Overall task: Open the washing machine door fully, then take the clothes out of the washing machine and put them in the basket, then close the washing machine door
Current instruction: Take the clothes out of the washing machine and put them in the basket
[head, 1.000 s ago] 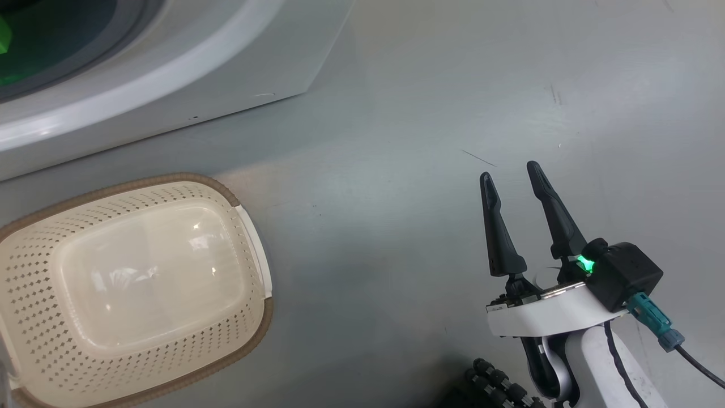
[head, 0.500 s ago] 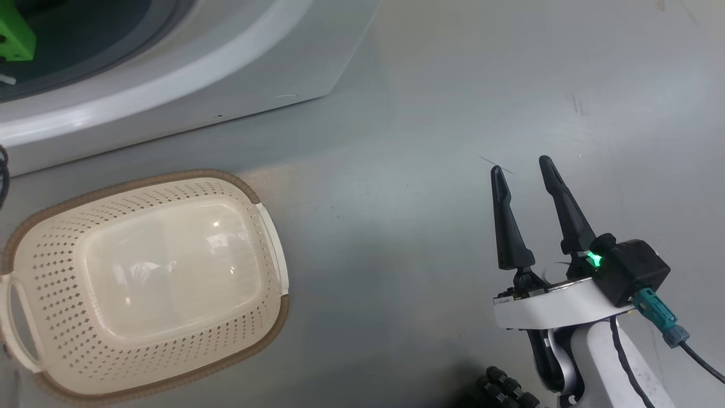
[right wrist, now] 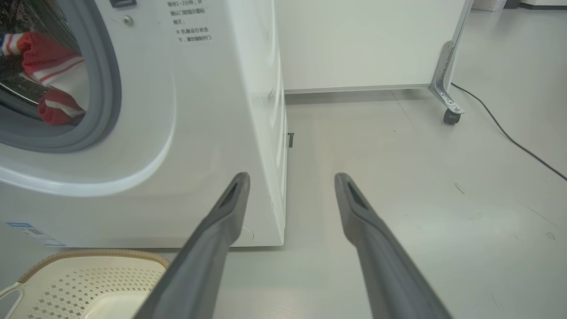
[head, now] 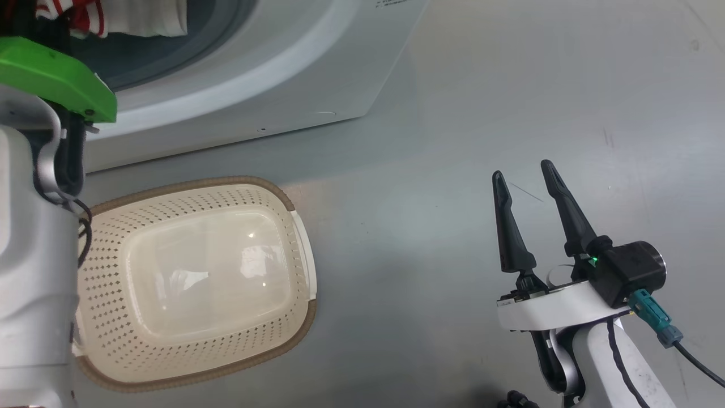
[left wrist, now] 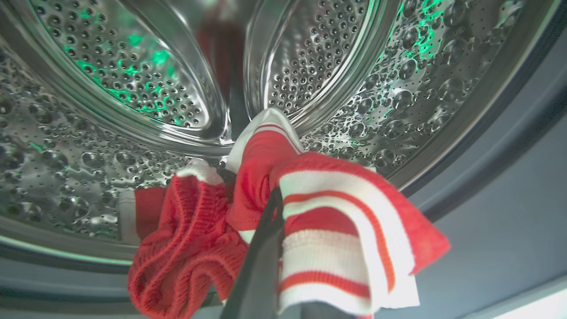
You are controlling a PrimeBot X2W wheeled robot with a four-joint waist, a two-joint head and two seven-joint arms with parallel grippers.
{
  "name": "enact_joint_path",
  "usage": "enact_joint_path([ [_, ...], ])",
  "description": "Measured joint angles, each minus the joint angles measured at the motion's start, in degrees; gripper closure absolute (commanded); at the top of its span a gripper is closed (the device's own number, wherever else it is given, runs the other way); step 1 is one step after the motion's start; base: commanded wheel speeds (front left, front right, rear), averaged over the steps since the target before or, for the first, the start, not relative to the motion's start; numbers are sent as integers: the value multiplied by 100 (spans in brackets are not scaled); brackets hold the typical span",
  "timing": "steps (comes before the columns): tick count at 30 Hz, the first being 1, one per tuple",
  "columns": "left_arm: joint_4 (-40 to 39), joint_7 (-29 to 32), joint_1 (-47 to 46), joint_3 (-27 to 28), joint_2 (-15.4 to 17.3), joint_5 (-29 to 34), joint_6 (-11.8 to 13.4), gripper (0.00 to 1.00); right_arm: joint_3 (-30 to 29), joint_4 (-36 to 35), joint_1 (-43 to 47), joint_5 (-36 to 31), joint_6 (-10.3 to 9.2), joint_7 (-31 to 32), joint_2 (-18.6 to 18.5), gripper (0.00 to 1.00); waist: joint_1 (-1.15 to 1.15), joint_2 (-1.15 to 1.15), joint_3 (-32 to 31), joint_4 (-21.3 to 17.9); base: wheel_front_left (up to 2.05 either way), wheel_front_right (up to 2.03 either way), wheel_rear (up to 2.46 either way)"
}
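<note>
Left fingers clenched on the soft, light, floppy red striped garment bunched around them; right fingers spread, empty.

The head camera swung, so the basket and the washing machine sat further right in its view than a second before. The left arm's pale forearm and green cover filled that view's left edge, and the clothes appeared at the top. The left gripper finished closing on the clothes.
</note>
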Motion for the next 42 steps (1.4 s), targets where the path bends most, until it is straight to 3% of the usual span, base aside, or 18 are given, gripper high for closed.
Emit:
enact_joint_path([
  [5, -119, -398, 346, -105, -223, 1, -22, 100, -42, 87, 60, -119, 76, 1, -25, 0, 0, 0, -206, 191, 0, 0, 0],
  [17, -404, -1185, 1210, -193, -403, 130, 30, 100, -98, 256, 338, -166, 136, 1, -32, 0, 0, 0, -831, 571, 0, 0, 0],
  [42, -2276, -1341, 2398, -368, -634, 464, 453, 100, -242, 314, 1017, -208, 196, 1, -42, 0, 0, 0, -2038, 1316, 0, 0, 0],
])
